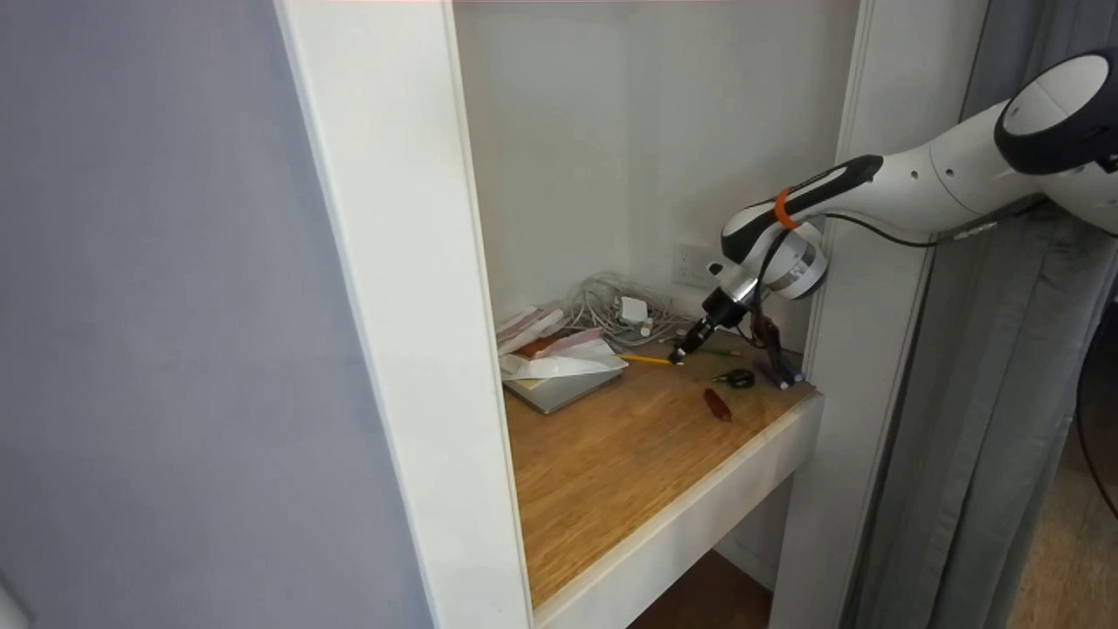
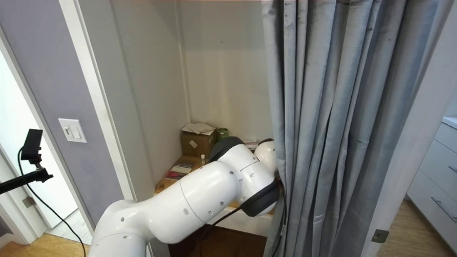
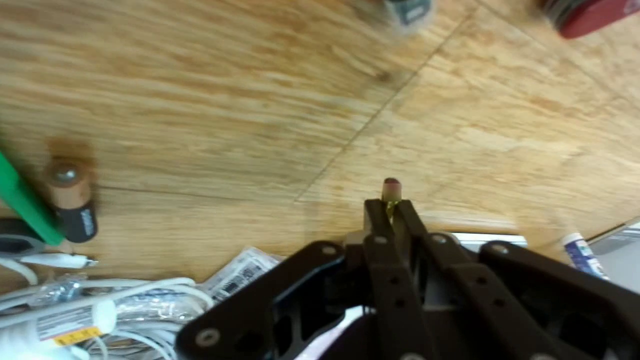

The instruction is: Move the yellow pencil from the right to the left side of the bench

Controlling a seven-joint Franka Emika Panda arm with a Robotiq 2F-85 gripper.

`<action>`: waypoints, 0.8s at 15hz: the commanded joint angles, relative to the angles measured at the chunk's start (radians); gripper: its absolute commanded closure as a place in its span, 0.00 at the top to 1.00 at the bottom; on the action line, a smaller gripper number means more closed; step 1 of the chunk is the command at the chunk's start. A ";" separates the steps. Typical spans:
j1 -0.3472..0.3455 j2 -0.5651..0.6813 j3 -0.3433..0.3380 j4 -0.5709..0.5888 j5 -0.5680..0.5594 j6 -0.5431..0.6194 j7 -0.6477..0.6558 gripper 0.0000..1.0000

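Note:
The yellow pencil [image 1: 646,359] extends from my gripper [image 1: 677,355] toward the papers at the back of the bench [image 1: 638,437] in an exterior view. In the wrist view the pencil's pink eraser end [image 3: 391,190] sticks out between the closed fingertips of my gripper [image 3: 391,207]. The fingers are shut on the pencil near that end; the rest of it is hidden by the gripper. Whether the pencil touches the bench or is held just above it, I cannot tell. In an exterior view the arm and curtain hide the gripper and pencil, and only parts of the bench [image 2: 194,162] show.
White cables [image 1: 603,310] and papers on a grey laptop-like slab [image 1: 568,390] lie at the back. A red object [image 1: 717,404], a black object [image 1: 736,377] and a green pencil [image 1: 718,351] lie near the gripper. A box [image 2: 196,142] and grey curtain [image 2: 321,125] also show.

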 commanded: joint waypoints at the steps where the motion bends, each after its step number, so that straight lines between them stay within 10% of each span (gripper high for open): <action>1: -0.046 -0.094 -0.010 -0.089 0.107 -0.082 -0.110 0.08; 12: 0.055 -0.269 -0.044 -0.277 0.378 -0.059 -0.157 0.08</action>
